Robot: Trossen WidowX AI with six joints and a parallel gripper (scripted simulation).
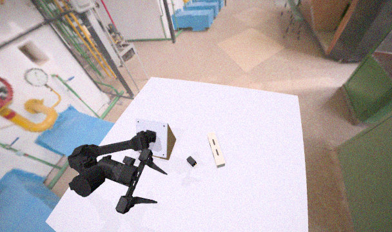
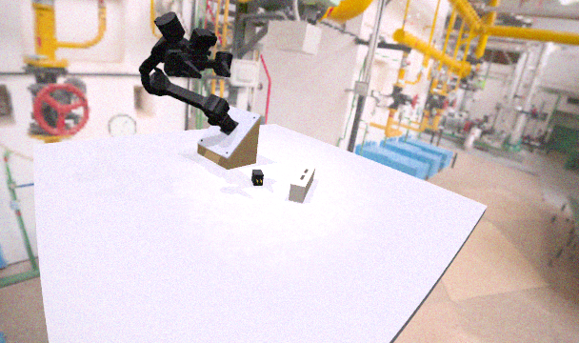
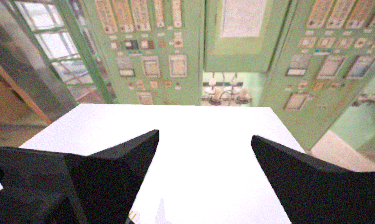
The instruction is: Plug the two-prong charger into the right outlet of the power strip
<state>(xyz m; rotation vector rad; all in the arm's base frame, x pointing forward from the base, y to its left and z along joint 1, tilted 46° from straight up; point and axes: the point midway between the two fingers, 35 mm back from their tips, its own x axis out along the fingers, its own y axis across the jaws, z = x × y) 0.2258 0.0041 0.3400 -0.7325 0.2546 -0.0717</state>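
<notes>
While the gripper [image 1: 162, 187] hangs raised with its fingers [image 1: 157, 168] spread wide on nothing, the charger [image 1: 191, 161] lies on the white table [image 1: 264, 193] — beyond the fingertips, not between them — just beside the power strip [image 1: 216, 149].

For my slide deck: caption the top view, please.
Open gripper hangs above the table, short of the black charger and cream power strip.

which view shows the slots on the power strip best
The top view: the cream rectangular power strip faces the camera, with both dark slots distinct. The exterior view shows it obliquely, its slots foreshortened. The wrist view misses it.
</notes>
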